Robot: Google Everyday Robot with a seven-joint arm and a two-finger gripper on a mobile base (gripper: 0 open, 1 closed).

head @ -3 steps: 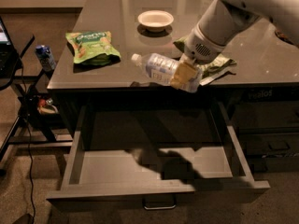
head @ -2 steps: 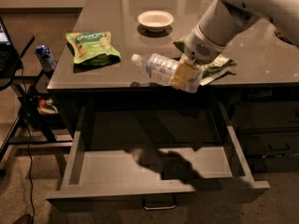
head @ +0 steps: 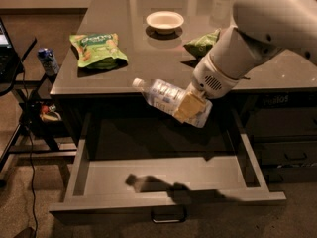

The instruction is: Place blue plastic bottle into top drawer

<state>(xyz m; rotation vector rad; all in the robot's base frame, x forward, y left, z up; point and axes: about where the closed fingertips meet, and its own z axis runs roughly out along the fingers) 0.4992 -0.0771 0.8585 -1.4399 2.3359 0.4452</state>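
Note:
The blue plastic bottle (head: 166,95) is a clear pale-bluish bottle with a white cap. It hangs in the air, tilted, cap to the upper left, over the back of the open top drawer (head: 163,180). My gripper (head: 190,107) is shut on the bottle's lower end, its tan fingers (head: 185,105) pressed against the bottle. The white arm comes in from the upper right. The drawer is pulled out wide, and its metal loop handle (head: 168,215) shows at the front. The bottle's shadow lies on the drawer floor.
On the glossy cabinet top (head: 124,58) lie a green snack bag (head: 97,49), a white bowl (head: 165,21) and a second green bag (head: 203,43) behind my arm. A small dark blue can (head: 48,61) stands on a side stand at the left. Closed drawers are at the lower right.
The bottle and my gripper have moved forward and down, off the cabinet top's edge to a spot over the open drawer.

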